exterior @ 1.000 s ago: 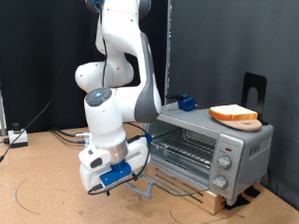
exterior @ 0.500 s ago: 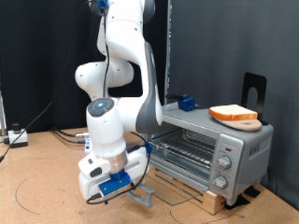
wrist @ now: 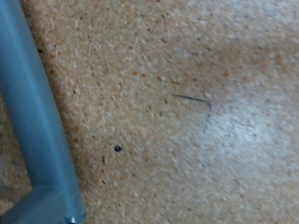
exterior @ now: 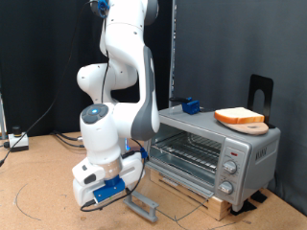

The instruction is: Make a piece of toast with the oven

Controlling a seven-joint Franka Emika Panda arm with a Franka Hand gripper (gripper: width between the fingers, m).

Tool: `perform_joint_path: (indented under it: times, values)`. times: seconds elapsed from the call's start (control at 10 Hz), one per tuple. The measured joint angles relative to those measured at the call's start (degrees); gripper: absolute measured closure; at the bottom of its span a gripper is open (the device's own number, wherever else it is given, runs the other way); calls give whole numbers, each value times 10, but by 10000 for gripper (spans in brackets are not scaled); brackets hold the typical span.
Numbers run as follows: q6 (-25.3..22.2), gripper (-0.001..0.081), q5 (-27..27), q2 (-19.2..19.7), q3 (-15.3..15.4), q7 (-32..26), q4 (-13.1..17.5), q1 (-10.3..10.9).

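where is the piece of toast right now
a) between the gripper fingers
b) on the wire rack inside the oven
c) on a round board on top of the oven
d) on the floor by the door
c: the piece of toast lies on the round board atop the oven, well away from the gripper low by the open door.

Glossy white rounded arm (exterior: 120,72), grey joints, blue accents

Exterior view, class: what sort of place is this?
Probably a robotics lab: a robot arm on a chipboard bench, black curtains behind, and a toaster oven with toast on top.
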Motion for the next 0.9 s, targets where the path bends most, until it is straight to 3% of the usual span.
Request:
perform_joint_path:
  times: [0.5, 0.7, 0.9]
  values:
    - [-95, -1, -21, -82, -32, -45, -3, -22]
    - [-112, -1, -9, -82, -29, -56, -1, -22]
    - [-226, -1, 28, -102, -29, -99, 17, -27]
